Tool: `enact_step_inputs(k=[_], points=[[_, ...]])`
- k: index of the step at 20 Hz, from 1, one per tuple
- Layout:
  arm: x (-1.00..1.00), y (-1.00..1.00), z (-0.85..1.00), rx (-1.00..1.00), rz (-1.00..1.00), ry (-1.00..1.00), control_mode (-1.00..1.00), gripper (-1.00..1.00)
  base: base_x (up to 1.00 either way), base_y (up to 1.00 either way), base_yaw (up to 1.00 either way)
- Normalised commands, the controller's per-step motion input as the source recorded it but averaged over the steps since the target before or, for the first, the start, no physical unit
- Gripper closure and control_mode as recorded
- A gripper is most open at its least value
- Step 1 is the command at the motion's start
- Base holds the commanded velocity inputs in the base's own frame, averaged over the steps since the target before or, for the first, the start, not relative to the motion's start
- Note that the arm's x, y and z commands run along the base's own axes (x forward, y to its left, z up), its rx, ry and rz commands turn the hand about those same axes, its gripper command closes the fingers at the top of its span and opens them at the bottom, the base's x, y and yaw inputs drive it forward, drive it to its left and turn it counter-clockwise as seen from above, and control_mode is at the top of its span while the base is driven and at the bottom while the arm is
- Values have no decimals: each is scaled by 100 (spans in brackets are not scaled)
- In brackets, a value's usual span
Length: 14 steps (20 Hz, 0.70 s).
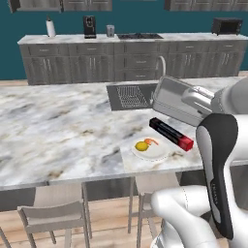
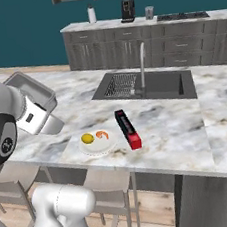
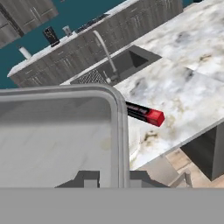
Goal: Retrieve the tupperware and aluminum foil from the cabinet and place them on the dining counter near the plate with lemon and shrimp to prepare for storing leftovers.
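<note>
Gripper (image 3: 111, 177) pinches the clear, round-cornered tupperware (image 3: 57, 135) above the marble dining counter (image 1: 58, 126).

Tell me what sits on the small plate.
On the plate: a yellow lemon piece and an orange shrimp, side by side. The plate surface around them is bare.

Left of my plate (image 1: 150, 149) the table (image 1: 58, 126) lies bare; the foil box (image 1: 170, 133) and sink (image 1: 131, 96) crowd the frame's right.
</note>
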Motion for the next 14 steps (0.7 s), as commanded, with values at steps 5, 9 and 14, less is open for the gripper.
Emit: enact_step_inputs(k=[5,9,14], points=[[0,0,0,0,0,0,100,100,17,4,12],[11,20,-20,0,3,12,-100,100,0,0,0],[3,38,-34,-1,0,23,-100,100,0,0,0]])
